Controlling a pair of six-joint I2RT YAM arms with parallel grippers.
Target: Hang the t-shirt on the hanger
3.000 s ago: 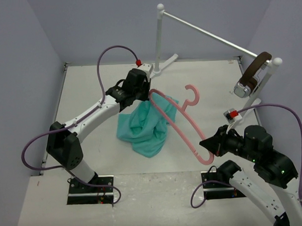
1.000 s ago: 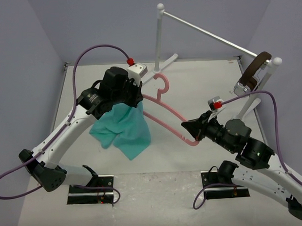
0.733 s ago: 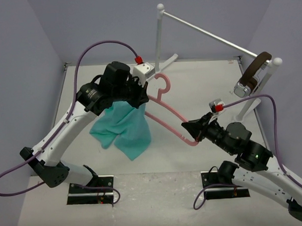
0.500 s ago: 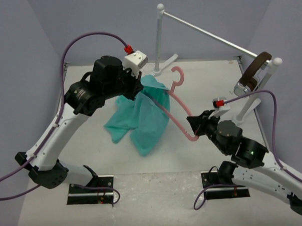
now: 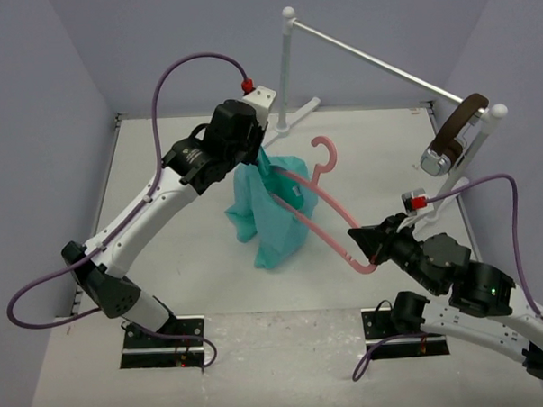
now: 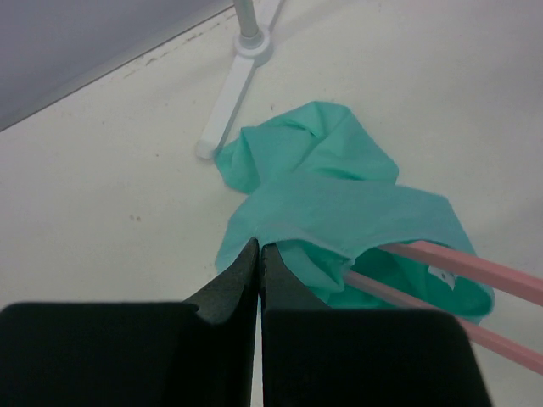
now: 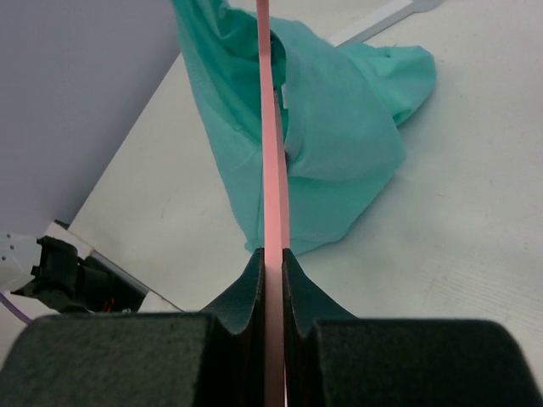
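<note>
The teal-green t-shirt [image 5: 270,208] hangs in the air from my left gripper [image 5: 257,157], which is shut on its edge; in the left wrist view the cloth [image 6: 339,203] spreads beyond the closed fingertips [image 6: 258,247]. The pink hanger [image 5: 322,219] is held by my right gripper [image 5: 362,251], shut on its lower end; the hook [image 5: 324,154] points to the back. One hanger arm runs inside the shirt; both pink bars [image 6: 458,259] enter the cloth opening. In the right wrist view the hanger [image 7: 271,170] runs straight up into the shirt [image 7: 339,127].
A white metal rail stand [image 5: 364,60] crosses the back right, its foot [image 5: 296,114] behind the left gripper and also in the left wrist view [image 6: 229,93]. Brown-banded headphones [image 5: 449,142] hang on its right post. Walls close in left, back and right.
The left arm lifted the shirt off the table, swung it right and drew it over the hanger's left arm. The right gripper raised and turned the hanger, then drew back slightly.
</note>
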